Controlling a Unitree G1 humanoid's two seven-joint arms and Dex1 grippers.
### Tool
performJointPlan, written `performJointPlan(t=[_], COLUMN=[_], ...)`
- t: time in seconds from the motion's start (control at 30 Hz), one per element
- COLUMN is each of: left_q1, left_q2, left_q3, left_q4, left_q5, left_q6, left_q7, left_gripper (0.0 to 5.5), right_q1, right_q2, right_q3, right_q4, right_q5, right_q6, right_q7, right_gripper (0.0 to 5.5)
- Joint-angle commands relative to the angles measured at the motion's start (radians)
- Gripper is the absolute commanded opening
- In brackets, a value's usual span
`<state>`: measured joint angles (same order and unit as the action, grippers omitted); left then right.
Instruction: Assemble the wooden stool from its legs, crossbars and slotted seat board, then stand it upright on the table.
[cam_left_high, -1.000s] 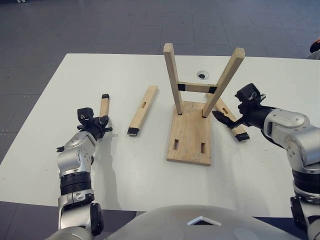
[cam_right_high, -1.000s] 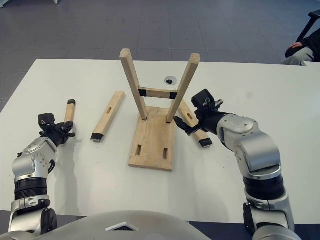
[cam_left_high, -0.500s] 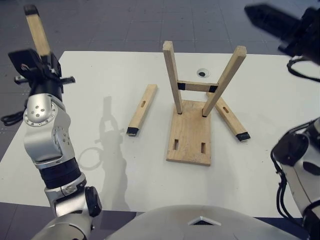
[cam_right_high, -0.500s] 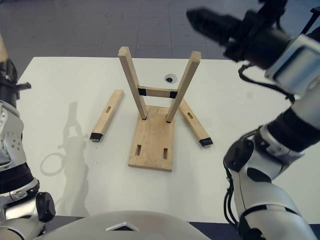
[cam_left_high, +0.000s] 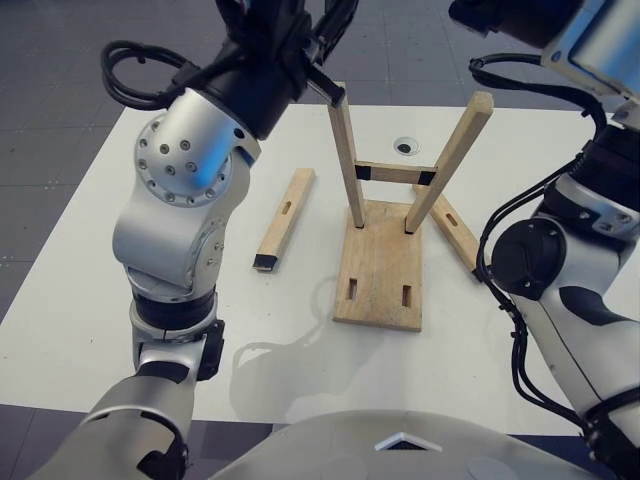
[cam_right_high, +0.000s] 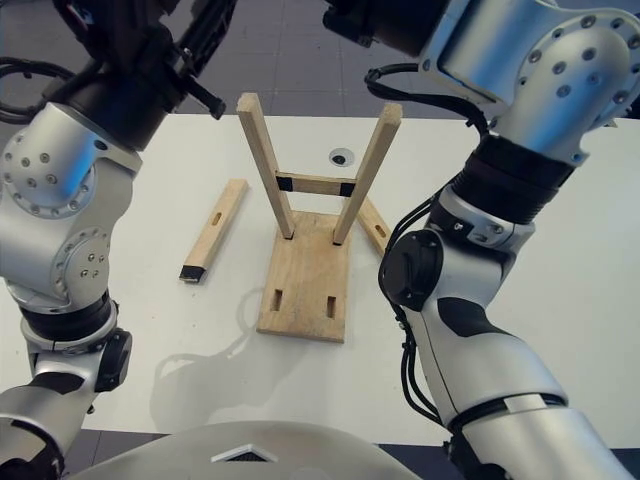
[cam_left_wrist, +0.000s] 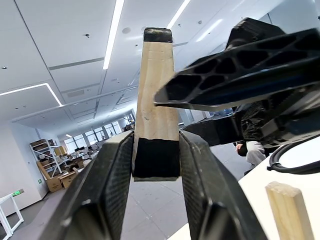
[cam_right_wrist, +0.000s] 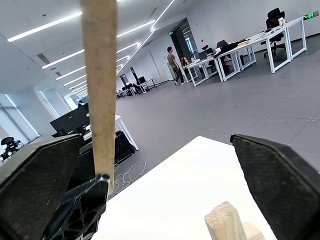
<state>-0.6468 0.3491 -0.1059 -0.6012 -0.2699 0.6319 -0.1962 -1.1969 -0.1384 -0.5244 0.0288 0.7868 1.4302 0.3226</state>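
The seat board lies flat on the table with two legs standing in its far slots, joined by a crossbar. One loose leg lies left of the board. Another lies right of it, partly behind my right arm. Both arms are raised high over the table. My left gripper is shut on a short wooden bar with black ends, held upright. My right gripper is open close beside that bar, its fingers wide apart.
The white table has a round cable hole behind the stool. Its front edge is bare. Both raised arms stand over the table at either side of the stool.
Both arms rose from the table to head height. The left gripper lifted the short bar off the table. The right gripper came up empty from beside the leg at the right, now open near the bar.
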Motion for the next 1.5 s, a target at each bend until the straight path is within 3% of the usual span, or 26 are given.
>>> performJointPlan(t=[0.03,0.13,0.87,1.1,1.13,1.33,1.43,1.5], left_q1=[0.006,0.017,0.047,0.039,0.036,0.023,0.052,0.078], left_q2=[-0.021,-0.031,-0.065,-0.078,-0.093,-0.088,-0.067,-0.046], left_q3=[-0.02,-0.023,-0.018,-0.02,-0.011,0.01,-0.016,-0.032], left_q4=[-0.008,-0.024,-0.007,-0.011,-0.018,-0.074,-0.089,-0.094], left_q5=[0.001,0.017,0.076,0.054,0.031,-0.062,-0.057,-0.031], left_q6=[0.021,0.037,0.032,0.052,0.073,0.201,0.227,0.231], left_q7=[-0.016,-0.004,-0.008,-0.019,-0.019,-0.048,-0.052,-0.042], left_gripper=[1.34,1.34,1.33,1.33,1.7,2.67,3.13,3.45], right_q1=[-0.059,-0.113,-0.195,-0.18,-0.175,-0.147,-0.177,-0.195], right_q2=[-0.027,-0.028,-0.007,-0.024,-0.027,-0.07,-0.175,-0.306], right_q3=[-0.016,-0.04,-0.203,-0.179,-0.171,-0.119,-0.075,-0.021], right_q4=[0.041,0.13,0.374,0.379,0.373,0.363,0.38,0.365], right_q5=[0.025,0.041,0.436,0.495,0.496,0.471,0.392,0.291], right_q6=[-0.045,-0.111,-0.124,-0.131,-0.132,-0.175,-0.248,-0.321], right_q7=[-0.014,-0.016,-0.271,-0.324,-0.324,-0.308,-0.229,-0.158], right_gripper=[5.5,5.12,0.62,0.55,0.55,0.42,0.42,0.42])
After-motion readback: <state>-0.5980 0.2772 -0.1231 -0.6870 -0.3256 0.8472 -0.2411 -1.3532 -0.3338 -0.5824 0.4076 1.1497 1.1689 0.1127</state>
